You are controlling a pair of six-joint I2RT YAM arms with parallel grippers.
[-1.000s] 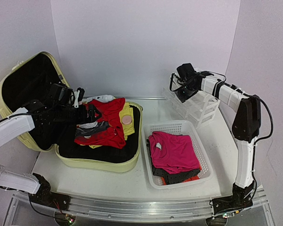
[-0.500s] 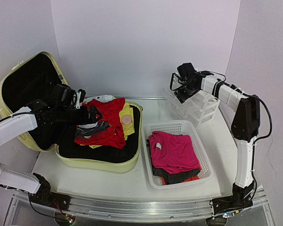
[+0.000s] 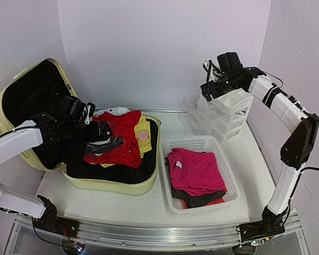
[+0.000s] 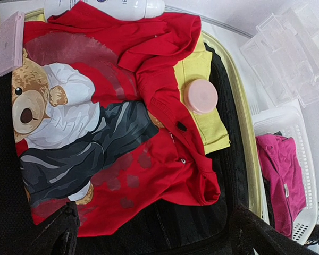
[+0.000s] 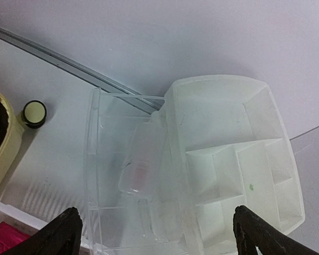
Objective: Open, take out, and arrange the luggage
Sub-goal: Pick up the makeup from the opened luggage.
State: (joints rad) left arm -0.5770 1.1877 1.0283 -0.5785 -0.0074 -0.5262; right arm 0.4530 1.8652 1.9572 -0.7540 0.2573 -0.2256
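Bright, even light is falling from overhead, tinting the walls (image 3: 159, 48) and white table (image 3: 95, 199) pale lilac. Only soft shadows are gathering beside the luggage (image 3: 111, 186). In the right wrist view, the clear drawer organizer (image 5: 228, 159) is looking hazy and washed out.

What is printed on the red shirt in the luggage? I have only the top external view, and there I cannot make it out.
Observer: The left wrist view shows a teddy bear in white and grey clothes on the red shirt.
Operator: And the organizer, is its clear drawer empty?
Observer: No. In the right wrist view a small clear container lies in it.
Operator: Anything else that I miss?
Observer: A small round wheel sits on the luggage's corner.
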